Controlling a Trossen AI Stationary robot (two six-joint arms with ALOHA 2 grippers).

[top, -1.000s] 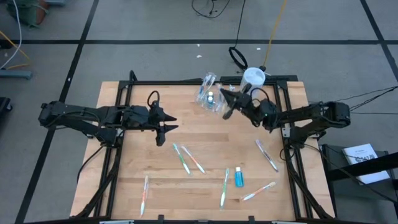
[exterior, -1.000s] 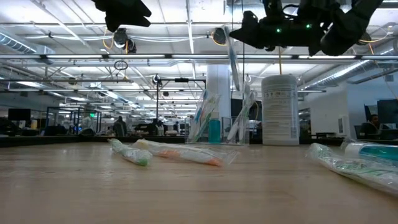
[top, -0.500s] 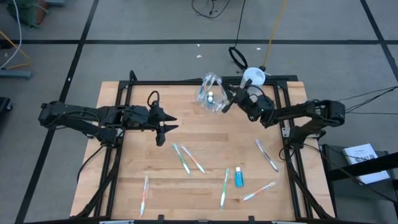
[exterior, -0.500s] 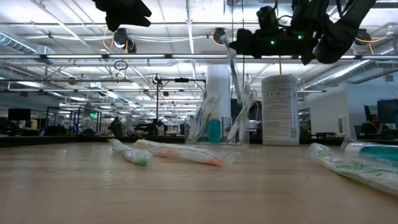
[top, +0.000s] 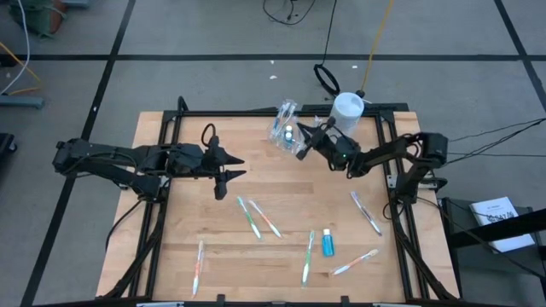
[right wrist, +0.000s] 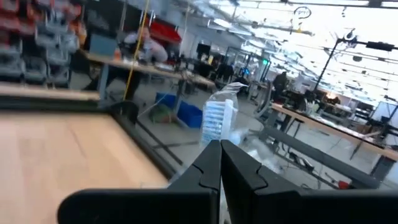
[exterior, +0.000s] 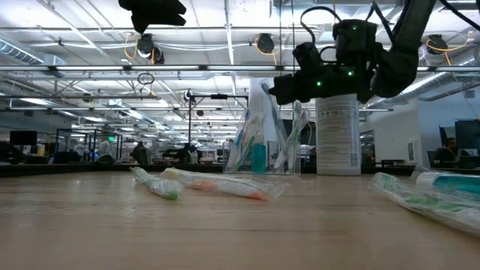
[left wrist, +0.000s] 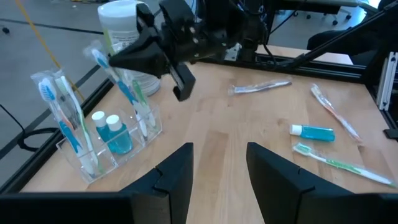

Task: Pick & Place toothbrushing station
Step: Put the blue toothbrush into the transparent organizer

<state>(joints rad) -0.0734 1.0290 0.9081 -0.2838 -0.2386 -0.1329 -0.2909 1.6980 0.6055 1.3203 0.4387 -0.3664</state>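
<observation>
Clear plastic holder (top: 286, 126) stands at the table's (top: 281, 192) far edge, where my right gripper (top: 300, 151) pinches a wrapped toothbrush (right wrist: 217, 121) beside it; left gripper (top: 232, 168) hovers open, well apart.

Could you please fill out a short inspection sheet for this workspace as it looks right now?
Surface: wooden table in a black frame.
Job's things: clear holder at the far edge with toothbrushes and two blue tubes upright inside; wrapped toothbrushes and one blue toothpaste tube lie loose on the wood.
Clutter: white bottle beside the holder.
Grippers: right gripper shut on a toothbrush over the holder; left gripper open, waiting above the table.
Cables: black loop on the floor.
Surroundings: grey floor; people in the room behind.
</observation>
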